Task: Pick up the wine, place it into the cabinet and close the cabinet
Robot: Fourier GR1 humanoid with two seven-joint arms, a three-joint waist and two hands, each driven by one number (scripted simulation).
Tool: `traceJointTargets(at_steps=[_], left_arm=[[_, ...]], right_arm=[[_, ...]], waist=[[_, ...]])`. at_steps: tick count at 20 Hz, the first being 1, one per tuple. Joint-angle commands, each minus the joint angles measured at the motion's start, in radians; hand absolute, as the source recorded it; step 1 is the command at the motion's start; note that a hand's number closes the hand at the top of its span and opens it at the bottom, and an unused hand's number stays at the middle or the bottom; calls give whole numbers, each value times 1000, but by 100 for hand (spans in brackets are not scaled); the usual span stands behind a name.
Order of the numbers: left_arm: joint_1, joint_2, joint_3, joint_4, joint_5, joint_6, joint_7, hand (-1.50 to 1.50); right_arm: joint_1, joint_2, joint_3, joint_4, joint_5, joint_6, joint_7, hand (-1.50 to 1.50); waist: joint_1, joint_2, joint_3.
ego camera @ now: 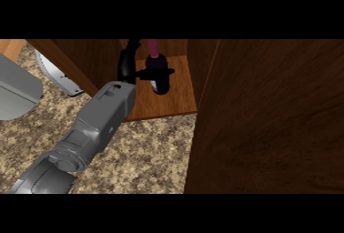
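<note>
The wine bottle is dark with a maroon neck and stands inside the open wooden cabinet, on its floor around the middle. My left hand reaches into the cabinet from the lower left. Its fingers curl round the bottle's left side and its thumb crosses the front of the bottle's shoulder. The hand hides part of the bottle. The cabinet door stands open on the right as a large dark wood panel close to my view. My right hand shows nowhere.
The speckled stone counter lies in front of the cabinet. A large grey object sits at the left edge, and a curved pale grey piece lies beside the cabinet's left wall.
</note>
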Motion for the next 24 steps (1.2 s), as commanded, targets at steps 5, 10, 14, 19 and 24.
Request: traceJointTargets(at_steps=[5, 10, 14, 19, 24], left_arm=[[-35, -4, 36, -32, 27, -120, -33, -150], [-19, -29, 83, -69, 69, -207, -103, 150], [-51, -22, 105, -85, 90, -320, -82, 150], [-73, -38, 102, -85, 79, -354, -56, -150], [-80, -45, 106, -102, 84, -366, -22, -150]], right_arm=[[28, 2, 21, -114, -47, 4, 45, -150], [74, -40, -3, -172, -48, 14, 49, -150], [61, -34, -10, -171, -48, 6, 69, -150], [97, -57, -27, -217, -54, -4, 101, -150], [115, -55, -11, -250, -20, -30, 130, -150]], waist=[[6, -1, -1], [12, -13, 0], [33, -15, 0], [60, -28, 1], [82, -36, 1]])
